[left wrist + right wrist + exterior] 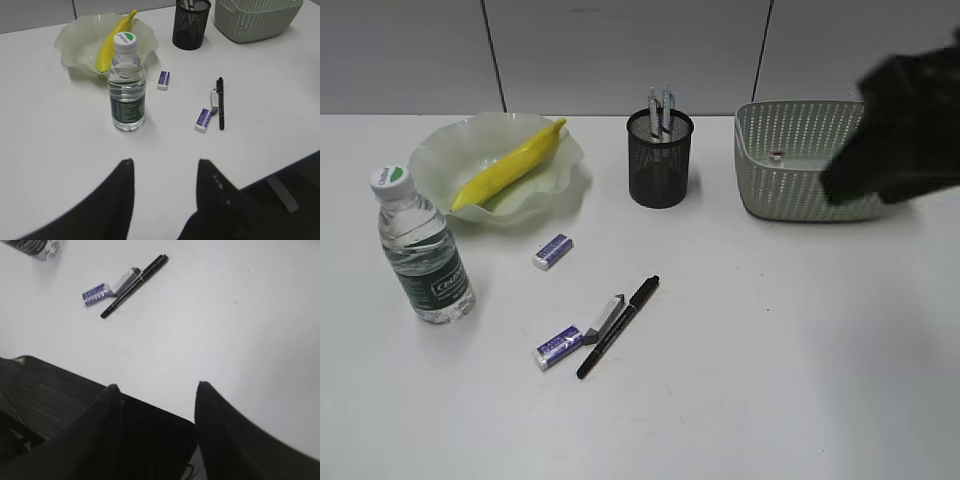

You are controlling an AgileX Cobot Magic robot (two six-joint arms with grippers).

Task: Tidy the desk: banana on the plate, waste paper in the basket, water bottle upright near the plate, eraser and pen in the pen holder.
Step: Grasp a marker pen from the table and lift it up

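Banana [510, 166] lies in the pale green ruffled plate [440, 150], so I count that item done. Water bottle [420, 248] stands upright on the worktop [800, 350], just in front of the plate at its left; that also looks settled. Sage green basket [790, 160] sits at back right with a small object on its floor; I cannot tell whether that is the waste paper, and I see no crumpled scrap loose on the worktop.

Black mesh pen holder [660, 160] stands between plate and basket with two pens already upright in it. Still out: one black pen [618, 326] lying on the worktop, a grey eraser [604, 318] touching its side, a purple-and-white eraser [558, 347] just beside that, and another purple-and-white eraser [552, 251] near the plate's front edge.

Left claw [165, 170] hangs open and empty, high over the front of the worktop, short of the bottle. Right claw [155, 390] is also open and empty, off the worktop's edge, with the pen cluster well ahead of it; from outside I see only the arm's dark bulk in front of the basket.

My read: roughly half done, stationery remaining.
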